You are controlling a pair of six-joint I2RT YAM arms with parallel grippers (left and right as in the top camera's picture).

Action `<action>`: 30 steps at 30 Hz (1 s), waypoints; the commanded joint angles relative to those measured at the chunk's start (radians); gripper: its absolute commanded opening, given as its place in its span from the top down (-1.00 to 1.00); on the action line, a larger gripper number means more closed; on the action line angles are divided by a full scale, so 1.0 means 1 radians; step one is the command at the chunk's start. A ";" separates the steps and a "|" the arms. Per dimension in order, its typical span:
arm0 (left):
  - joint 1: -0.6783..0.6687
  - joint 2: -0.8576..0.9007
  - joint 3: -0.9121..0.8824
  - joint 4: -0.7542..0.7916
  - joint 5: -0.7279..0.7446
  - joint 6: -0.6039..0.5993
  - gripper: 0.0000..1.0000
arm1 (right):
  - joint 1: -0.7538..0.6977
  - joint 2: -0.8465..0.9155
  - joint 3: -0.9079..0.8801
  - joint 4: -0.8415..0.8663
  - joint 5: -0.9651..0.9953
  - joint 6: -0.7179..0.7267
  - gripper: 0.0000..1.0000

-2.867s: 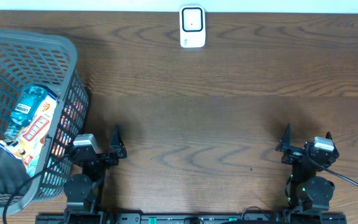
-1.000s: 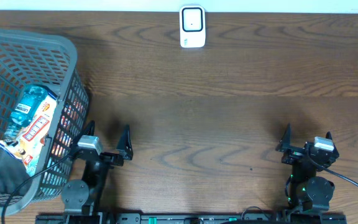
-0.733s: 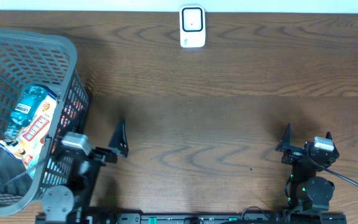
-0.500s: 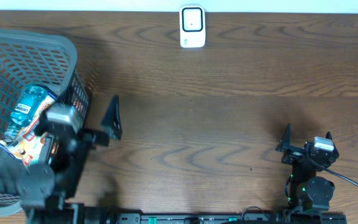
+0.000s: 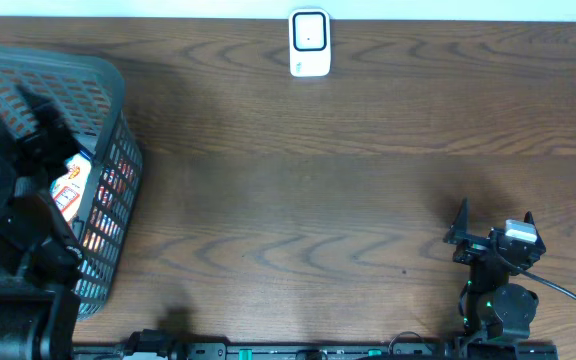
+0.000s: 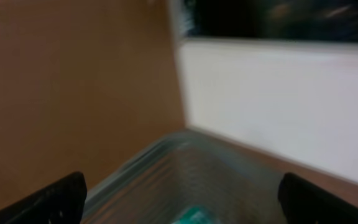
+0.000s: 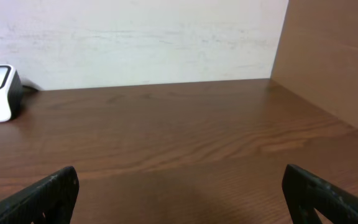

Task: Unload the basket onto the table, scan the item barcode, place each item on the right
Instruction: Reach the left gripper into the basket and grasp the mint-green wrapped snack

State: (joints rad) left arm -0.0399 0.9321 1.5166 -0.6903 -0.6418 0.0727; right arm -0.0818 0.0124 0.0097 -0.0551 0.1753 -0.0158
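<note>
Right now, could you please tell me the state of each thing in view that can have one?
basket: upright on the table, holding goods.
snack packet: lying in the basket, not picked up, partly hidden by the left arm.
scanner: at the table's far edge, nothing presented to it.
left fingers: open, empty, above the basket.
right fingers: open, empty, touching nothing.

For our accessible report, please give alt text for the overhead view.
The dark left arm hangs over a grey mesh basket at the left of a wooden table, hiding most of its contents. A white scanner stands at the far edge; the right gripper rests open near the front.
</note>
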 commanded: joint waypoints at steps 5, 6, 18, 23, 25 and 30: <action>0.144 0.009 0.017 -0.181 -0.192 -0.197 -0.96 | -0.003 -0.005 -0.004 -0.001 -0.002 -0.016 -0.98; 0.183 0.010 0.016 -0.209 -0.171 -0.222 -0.96 | -0.003 -0.005 -0.004 -0.001 -0.002 -0.016 -0.99; 0.662 0.140 -0.010 -0.376 0.406 -0.243 -0.96 | -0.003 -0.005 -0.004 -0.001 -0.002 -0.016 -0.98; 0.723 0.278 -0.010 -0.504 0.552 -0.243 -0.96 | -0.003 -0.005 -0.004 -0.001 -0.002 -0.016 -0.99; 0.724 0.333 -0.010 -0.533 0.554 -0.243 -0.96 | -0.003 -0.005 -0.004 -0.001 -0.002 -0.016 -0.99; 0.733 0.457 -0.027 -0.560 0.632 -0.243 -0.96 | -0.003 -0.005 -0.004 -0.001 -0.002 -0.016 -0.98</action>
State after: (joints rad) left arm 0.6800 1.3289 1.5105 -1.2388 -0.1074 -0.1608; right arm -0.0818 0.0124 0.0097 -0.0555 0.1753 -0.0158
